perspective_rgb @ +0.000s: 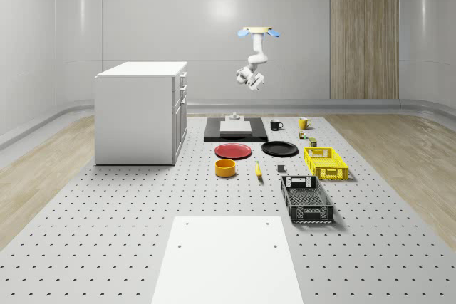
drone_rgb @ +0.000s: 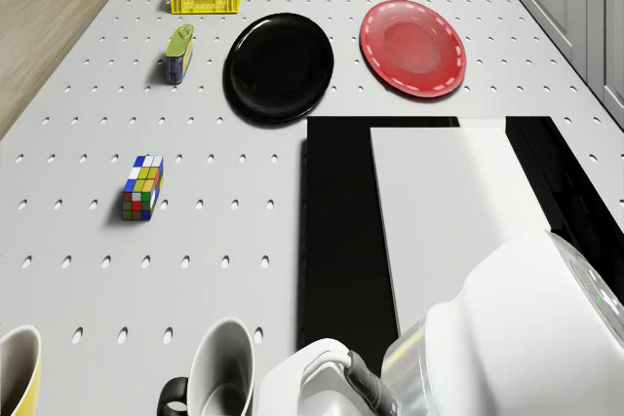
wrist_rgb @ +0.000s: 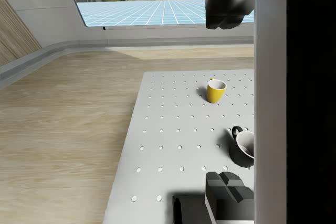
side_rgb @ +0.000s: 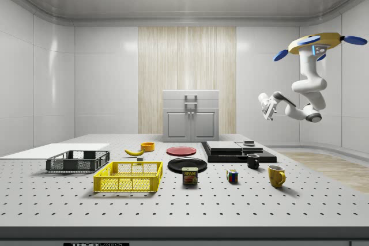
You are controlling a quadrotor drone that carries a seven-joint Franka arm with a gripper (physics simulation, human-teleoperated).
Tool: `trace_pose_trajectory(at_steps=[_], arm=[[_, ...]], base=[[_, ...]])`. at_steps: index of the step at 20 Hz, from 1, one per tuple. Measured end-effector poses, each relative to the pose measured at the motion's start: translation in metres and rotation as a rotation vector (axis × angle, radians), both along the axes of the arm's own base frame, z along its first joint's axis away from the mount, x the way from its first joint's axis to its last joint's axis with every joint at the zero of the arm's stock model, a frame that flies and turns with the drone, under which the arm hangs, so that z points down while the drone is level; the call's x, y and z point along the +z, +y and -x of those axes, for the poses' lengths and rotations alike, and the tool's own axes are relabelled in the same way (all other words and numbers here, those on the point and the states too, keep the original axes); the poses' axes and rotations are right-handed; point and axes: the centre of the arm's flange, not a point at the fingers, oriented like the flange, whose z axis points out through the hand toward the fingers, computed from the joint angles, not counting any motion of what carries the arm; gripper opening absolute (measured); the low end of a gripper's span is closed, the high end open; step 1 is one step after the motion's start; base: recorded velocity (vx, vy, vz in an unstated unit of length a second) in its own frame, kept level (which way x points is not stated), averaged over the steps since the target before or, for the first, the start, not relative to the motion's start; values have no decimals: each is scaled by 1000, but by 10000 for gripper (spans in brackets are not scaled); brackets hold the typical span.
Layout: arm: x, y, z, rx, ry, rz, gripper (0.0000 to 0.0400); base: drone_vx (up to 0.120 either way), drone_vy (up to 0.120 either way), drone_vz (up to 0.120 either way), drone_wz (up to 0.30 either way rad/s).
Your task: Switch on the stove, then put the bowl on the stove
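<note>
One bowl [perspective_rgb: 226,168] lies well below tool [perspective_rgb: 253,82].

**Stove and bowl on the table**

The stove [perspective_rgb: 236,130] is a flat black slab with a raised pale grey plate on top and a small knob at its far side. It lies near the table's far edge, beside the white cabinet's far corner. The bowl [perspective_rgb: 226,168] is orange-yellow, round, upright and empty, standing nearer the table's middle, well apart from the stove.
</note>
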Motion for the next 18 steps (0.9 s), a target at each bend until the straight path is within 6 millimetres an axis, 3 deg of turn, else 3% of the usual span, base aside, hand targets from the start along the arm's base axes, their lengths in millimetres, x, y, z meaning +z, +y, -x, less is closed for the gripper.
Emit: trace_pose_trajectory(at_steps=[3,7,13,18], arm=[[-14,-23,0,-9,2,269,400],[-20,-42,0,-15,6,472,400],[-22,-54,0,-18,9,601,400],[-22,-58,0,-18,11,640,400]], base=[[120,-120,-120,0],[120,-120,-120,0],[120,-120,-120,0],[0,-120,0,0]])
